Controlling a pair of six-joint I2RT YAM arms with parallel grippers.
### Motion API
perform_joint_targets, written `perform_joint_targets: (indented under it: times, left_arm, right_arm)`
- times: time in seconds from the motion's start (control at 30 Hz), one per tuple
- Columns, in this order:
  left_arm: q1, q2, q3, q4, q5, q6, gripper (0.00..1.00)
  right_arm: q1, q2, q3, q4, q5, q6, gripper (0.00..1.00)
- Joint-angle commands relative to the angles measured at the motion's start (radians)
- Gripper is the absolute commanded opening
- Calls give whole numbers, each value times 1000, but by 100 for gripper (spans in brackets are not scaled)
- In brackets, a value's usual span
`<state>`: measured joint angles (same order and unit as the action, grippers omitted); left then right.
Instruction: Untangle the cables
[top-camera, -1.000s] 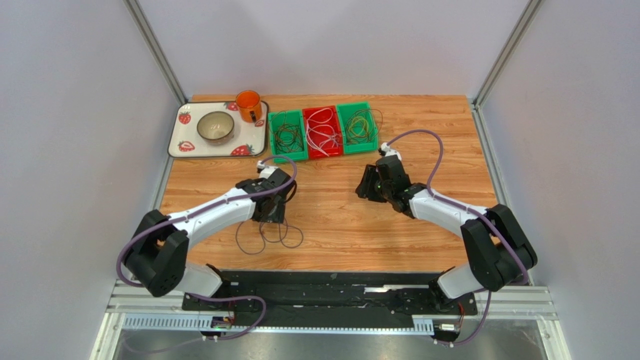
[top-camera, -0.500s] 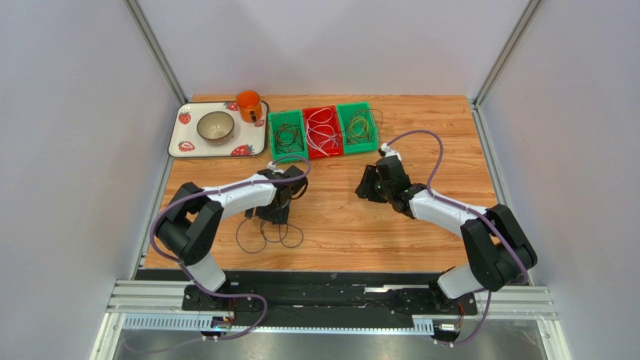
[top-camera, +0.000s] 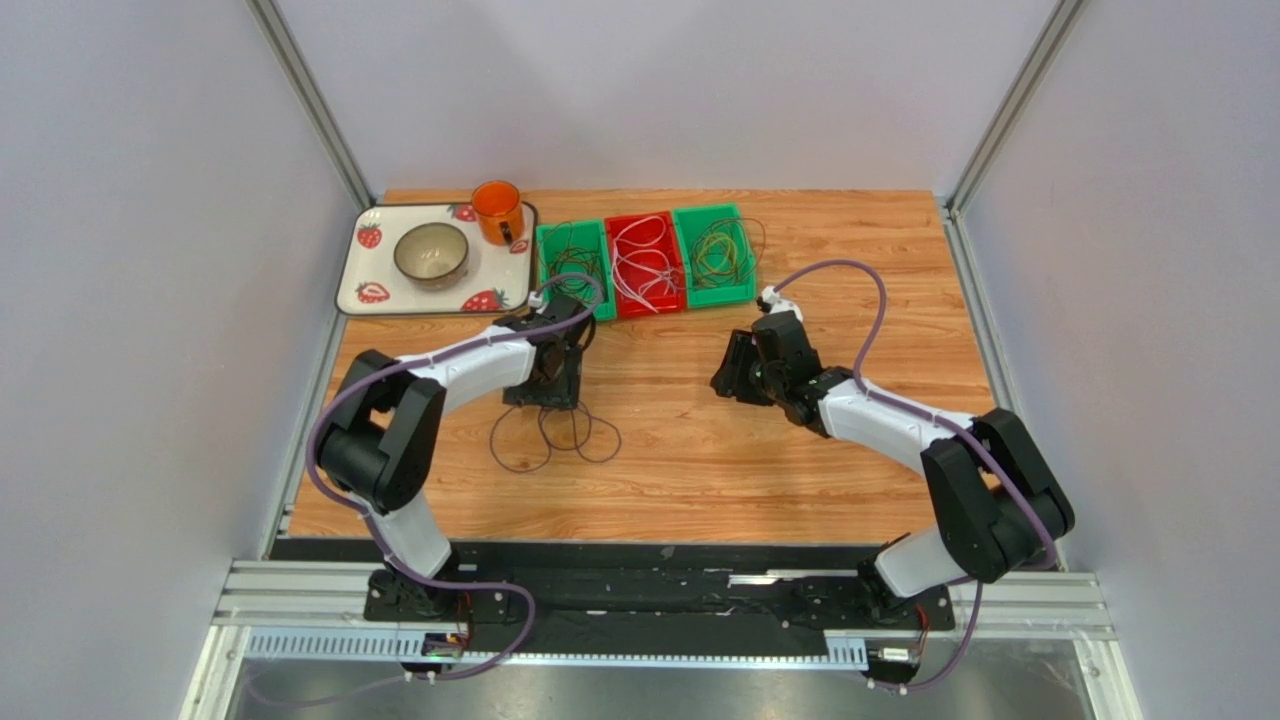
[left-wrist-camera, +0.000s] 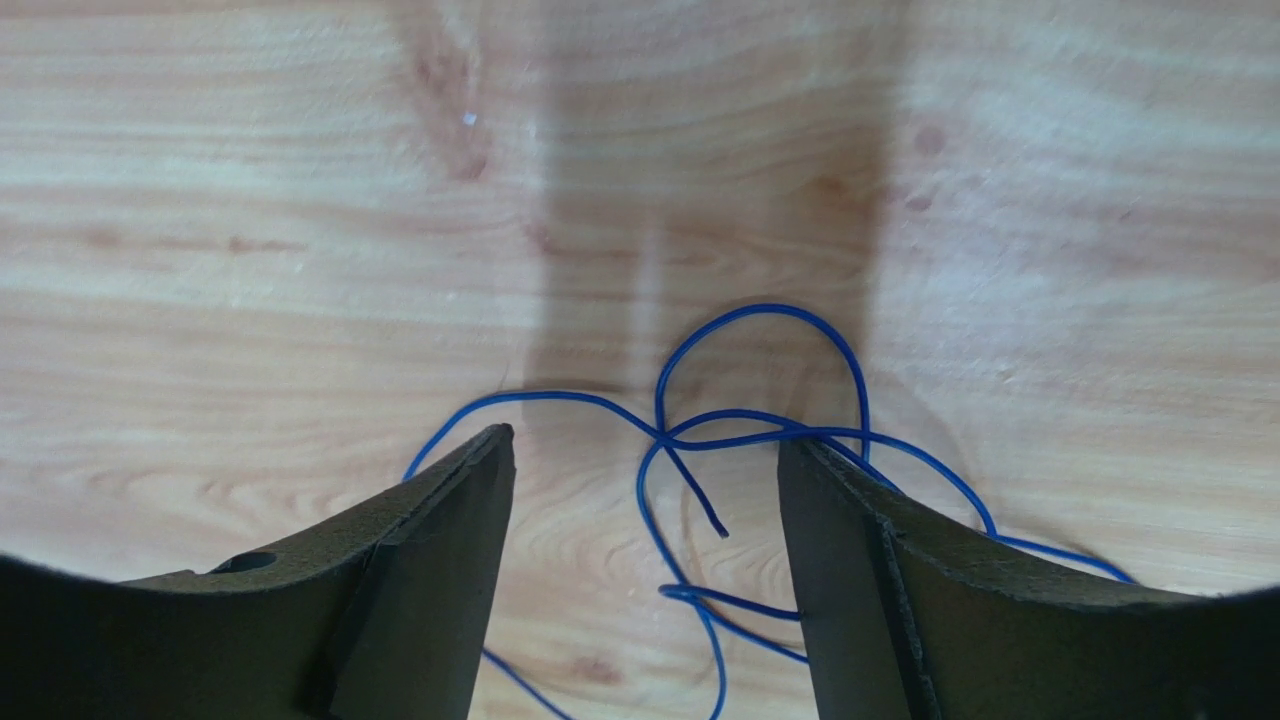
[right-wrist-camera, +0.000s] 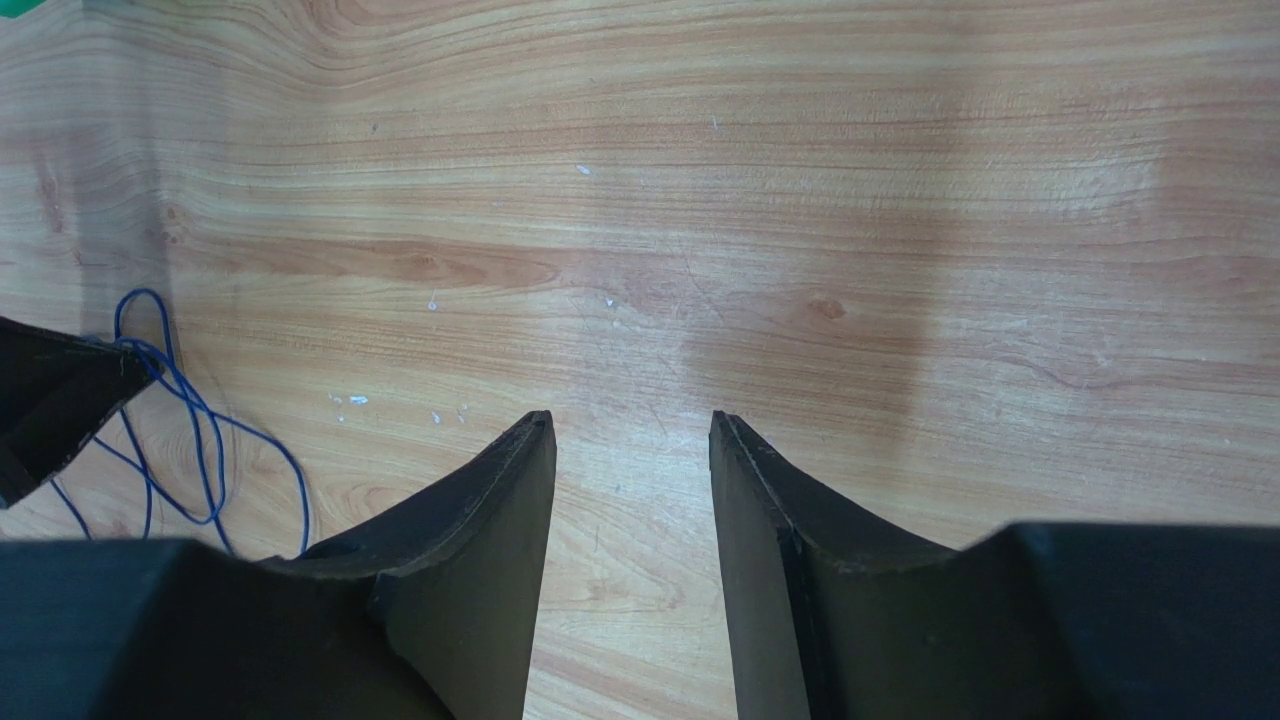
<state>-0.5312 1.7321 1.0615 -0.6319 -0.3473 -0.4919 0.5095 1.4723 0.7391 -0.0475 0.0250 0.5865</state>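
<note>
On the tabletop (top-camera: 706, 465) a loose blue cable (left-wrist-camera: 759, 308) lies looped between the wide-parted jaws of the left end effector (left-wrist-camera: 646, 450), which grips nothing, the right end effector (right-wrist-camera: 631, 428) likewise parted and empty, and farther back more cables (top-camera: 646, 270) sit in three bins (top-camera: 612, 255).

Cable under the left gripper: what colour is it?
Blue; the cable shows best in left wrist view.

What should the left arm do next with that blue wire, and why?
Probably lower the left gripper a little and close on the blue cable. Its jaws stand open, the crossed loops lie on the table right between them, and nothing is held yet.
</note>
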Motion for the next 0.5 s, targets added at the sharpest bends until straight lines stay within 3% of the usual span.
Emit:
perform_joint_targets:
  times: [0.0,0.13,0.2,0.3,0.47]
  left_arm:
    - [57,-57,-69,194,167,23,72]
    - [102,-63,-66,216,214,39,74]
    - [126,-68,-57,248,304,38,77]
    - [131,-59,-48,261,304,35,80]
    - [122,-51,-44,229,259,12,69]
  right_arm:
    - [3,14,5,38,3,-11,47]
    - [3,19,8,38,1,-11,46]
    - [3,20,8,40,1,-13,47]
    - [3,26,14,38,1,-13,47]
    - [3,39,25,35,-4,-16,47]
